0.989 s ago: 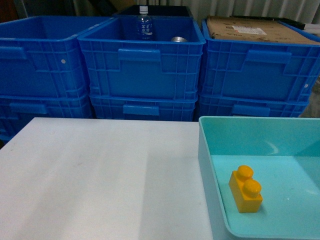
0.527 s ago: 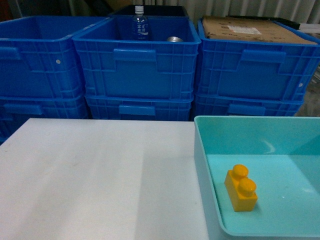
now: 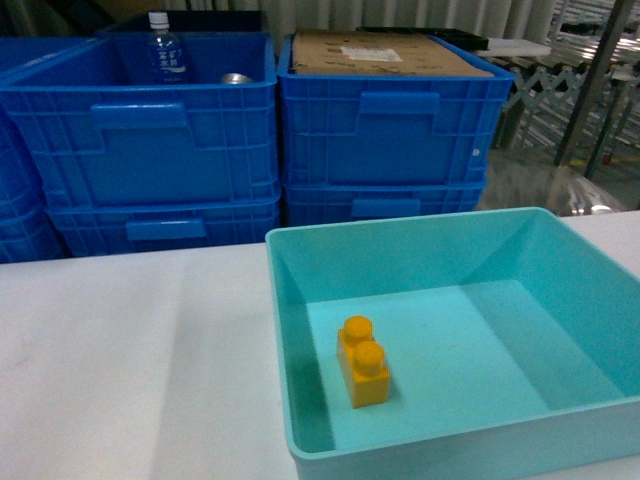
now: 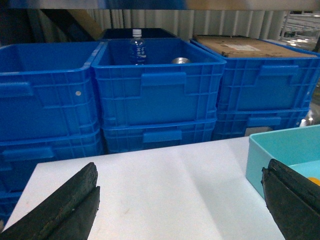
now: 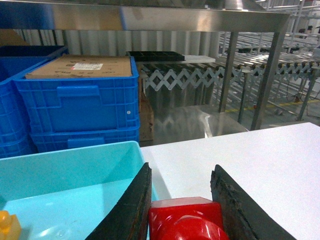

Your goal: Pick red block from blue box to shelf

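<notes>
In the right wrist view, a small glossy red block (image 5: 185, 220) is clamped between the black fingers of my right gripper (image 5: 181, 172). It hangs above the right rim of the pale turquoise blue box (image 5: 75, 155) and the white table beside it. The blue box (image 3: 400, 228) stands on the table's right part. The shelf's steel tier (image 5: 150, 17) runs overhead, with a post (image 5: 227, 65) behind. My left gripper (image 4: 181, 170) is open over bare table, left of the blue box (image 4: 280, 145). Neither gripper shows in the head view.
A yellow-orange two-stud block (image 3: 363, 362) lies inside the box. Behind the table stand stacked deep blue crates (image 3: 150, 150), one holding a bottle (image 3: 165, 50), another topped with cardboard (image 3: 380, 50). A folding roller conveyor (image 5: 200, 77) and steel posts stand at the back right.
The head view has swung right: the turquoise box and the crates have slid left in the frame, and most of the box now shows.
</notes>
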Motion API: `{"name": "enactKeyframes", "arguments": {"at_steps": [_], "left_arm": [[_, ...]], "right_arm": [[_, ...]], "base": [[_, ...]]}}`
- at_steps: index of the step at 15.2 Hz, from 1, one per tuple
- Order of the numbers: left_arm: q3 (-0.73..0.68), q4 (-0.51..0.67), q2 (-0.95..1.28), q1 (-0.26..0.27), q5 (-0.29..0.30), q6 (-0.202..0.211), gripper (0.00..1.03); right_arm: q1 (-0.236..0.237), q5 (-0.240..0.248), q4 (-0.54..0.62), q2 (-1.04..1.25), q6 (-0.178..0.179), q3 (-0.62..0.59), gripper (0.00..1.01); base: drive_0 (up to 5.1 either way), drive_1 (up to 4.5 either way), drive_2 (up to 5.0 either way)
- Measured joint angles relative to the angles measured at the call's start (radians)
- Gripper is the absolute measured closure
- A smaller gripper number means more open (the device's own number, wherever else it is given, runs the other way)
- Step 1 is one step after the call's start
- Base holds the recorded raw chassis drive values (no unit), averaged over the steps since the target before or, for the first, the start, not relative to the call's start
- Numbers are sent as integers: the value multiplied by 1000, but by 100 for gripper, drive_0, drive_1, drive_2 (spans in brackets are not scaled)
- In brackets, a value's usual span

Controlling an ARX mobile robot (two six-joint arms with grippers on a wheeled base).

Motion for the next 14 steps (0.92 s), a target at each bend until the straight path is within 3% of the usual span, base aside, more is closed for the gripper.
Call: {"name": "enactKeyframes", "arguments": {"at_steps": [14], "left_arm": [[0, 0, 0, 0, -2, 0, 5]], "right_arm": [[0, -1, 0, 2, 0, 0, 72]], "base": [[-157, -157, -157]]}}
